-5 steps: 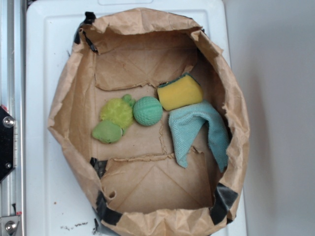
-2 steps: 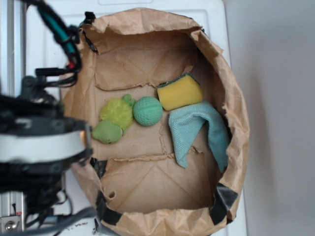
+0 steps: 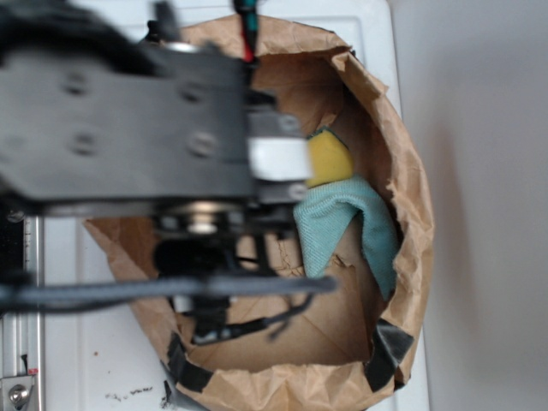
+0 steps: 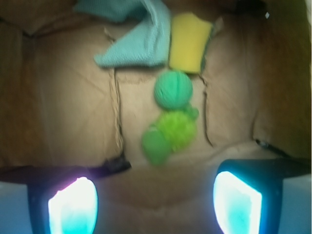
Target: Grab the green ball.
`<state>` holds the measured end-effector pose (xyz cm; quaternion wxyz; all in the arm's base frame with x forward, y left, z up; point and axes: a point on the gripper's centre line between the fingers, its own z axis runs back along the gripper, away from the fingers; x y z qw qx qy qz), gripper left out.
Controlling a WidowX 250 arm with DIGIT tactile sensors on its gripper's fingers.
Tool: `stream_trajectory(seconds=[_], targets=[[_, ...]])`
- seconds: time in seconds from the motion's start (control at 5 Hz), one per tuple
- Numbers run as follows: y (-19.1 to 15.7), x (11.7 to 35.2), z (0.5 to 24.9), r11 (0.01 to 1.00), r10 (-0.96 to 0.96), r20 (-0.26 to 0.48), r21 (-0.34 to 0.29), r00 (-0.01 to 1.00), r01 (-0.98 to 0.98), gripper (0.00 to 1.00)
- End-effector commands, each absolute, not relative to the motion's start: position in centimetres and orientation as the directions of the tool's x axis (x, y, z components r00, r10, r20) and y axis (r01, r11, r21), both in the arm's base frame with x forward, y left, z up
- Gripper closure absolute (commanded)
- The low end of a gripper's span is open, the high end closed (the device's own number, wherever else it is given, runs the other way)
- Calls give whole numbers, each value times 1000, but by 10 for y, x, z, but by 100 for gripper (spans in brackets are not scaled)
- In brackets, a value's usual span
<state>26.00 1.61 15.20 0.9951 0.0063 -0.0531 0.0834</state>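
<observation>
In the wrist view the green ball point(image 4: 173, 90) is bluish green and round, lying on the brown paper floor just below the yellow sponge point(image 4: 189, 42). My gripper point(image 4: 155, 204) is open, high above the floor, with nothing between its glowing pads point(image 4: 73, 207). The ball sits ahead of the gripper, a little right of centre and well apart from it. In the exterior view the arm point(image 3: 145, 137) hides the ball.
A fuzzy lime puff point(image 4: 177, 129) and a smooth pale-green lump point(image 4: 156, 145) lie touching each other just nearer than the ball. A teal cloth point(image 4: 136, 36) lies left of the sponge. The crumpled paper bag wall point(image 3: 402, 163) rings everything, on a white tray point(image 3: 103, 360).
The arm has swung in from the left, over the bag. It now covers the ball, the puff and the lump in the exterior view. The objects have not moved.
</observation>
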Motion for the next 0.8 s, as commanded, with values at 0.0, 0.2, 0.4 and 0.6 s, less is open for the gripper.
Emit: stream_trajectory(seconds=[0.0, 0.2, 0.4, 0.6], targets=[[20, 285, 139, 979, 189, 176, 39, 966, -199, 0], [19, 285, 122, 983, 163, 211, 51, 964, -178, 0], [20, 288, 103, 992, 97, 243, 54, 965, -113, 0], [19, 294, 93, 995, 67, 256, 54, 964, -83, 0]])
